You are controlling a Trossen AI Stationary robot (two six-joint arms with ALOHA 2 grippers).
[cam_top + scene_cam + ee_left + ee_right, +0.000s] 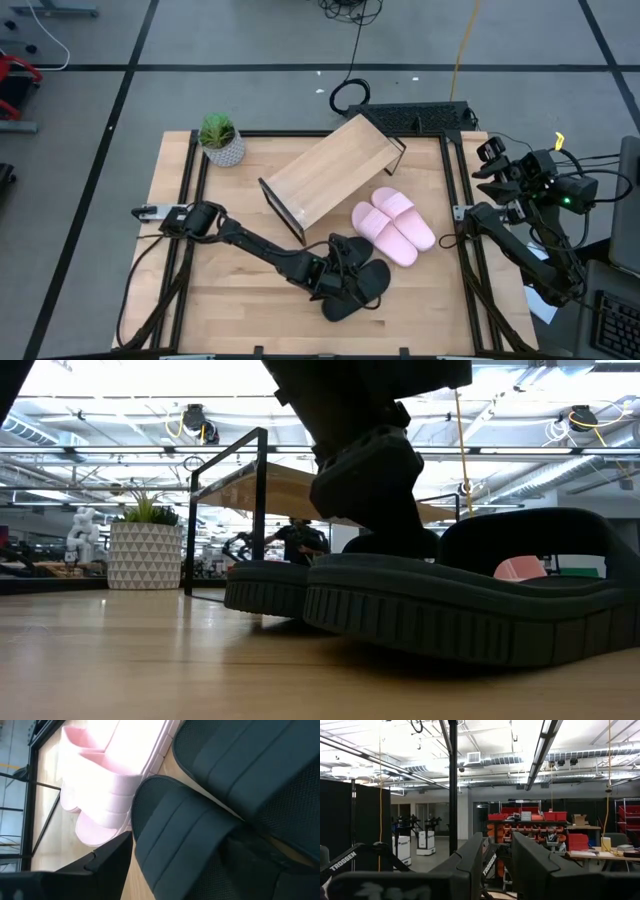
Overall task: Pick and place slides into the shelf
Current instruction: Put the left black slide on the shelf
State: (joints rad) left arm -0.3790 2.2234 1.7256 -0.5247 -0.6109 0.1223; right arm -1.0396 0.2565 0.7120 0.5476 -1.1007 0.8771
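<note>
The light wooden shelf (330,172) lies skewed at the table's far middle, a long flat board with dark-edged end panels, and no sandal is in it yet. The left gripper (345,272) is down over the 2 black slides (357,285) at the near centre, jaws wide and nothing held, so the pick is on: I judge it must close on 1 ribbed foam strap next. The 2 pale pink slides (394,225) wait just right of the shelf, while the right gripper (492,168), narrowly parted and empty, idles off the right edge.

Two black slides (355,285), two pink slides (394,226), one shelf (330,172) and one potted plant (220,140) (upper left of the tabletop).
</note>
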